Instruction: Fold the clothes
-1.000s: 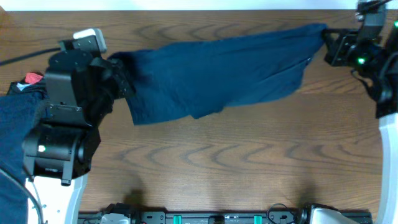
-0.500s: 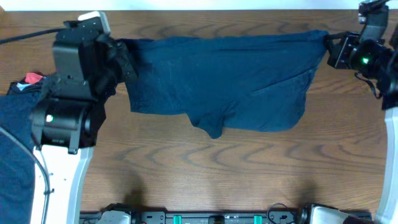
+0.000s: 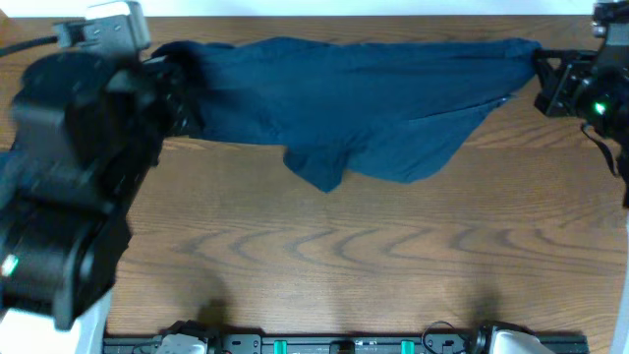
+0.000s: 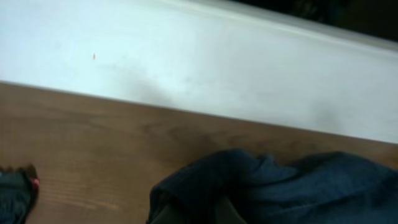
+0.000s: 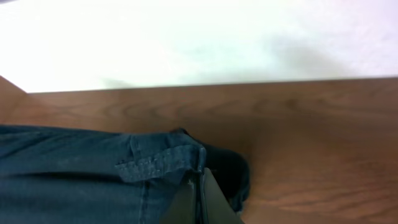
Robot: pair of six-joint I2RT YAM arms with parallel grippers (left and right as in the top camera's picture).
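Brown wood-grain surface [image 5: 311, 137] under and ahead of the fingers [image 5: 214, 205]; plain pale white wall [image 5: 186, 37] beyond its far edge, farther ahead of them.

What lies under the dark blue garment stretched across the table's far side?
Only the wooden table shows around the garment. What lies directly below it is covered and cannot be seen.

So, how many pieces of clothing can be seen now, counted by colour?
Navy garment, spread out wide: 1
Dark cloth corner, at the edge of the left wrist view: 1
Red scrap next to that corner: 1
Total: 3 pieces, the last two only partly in view.
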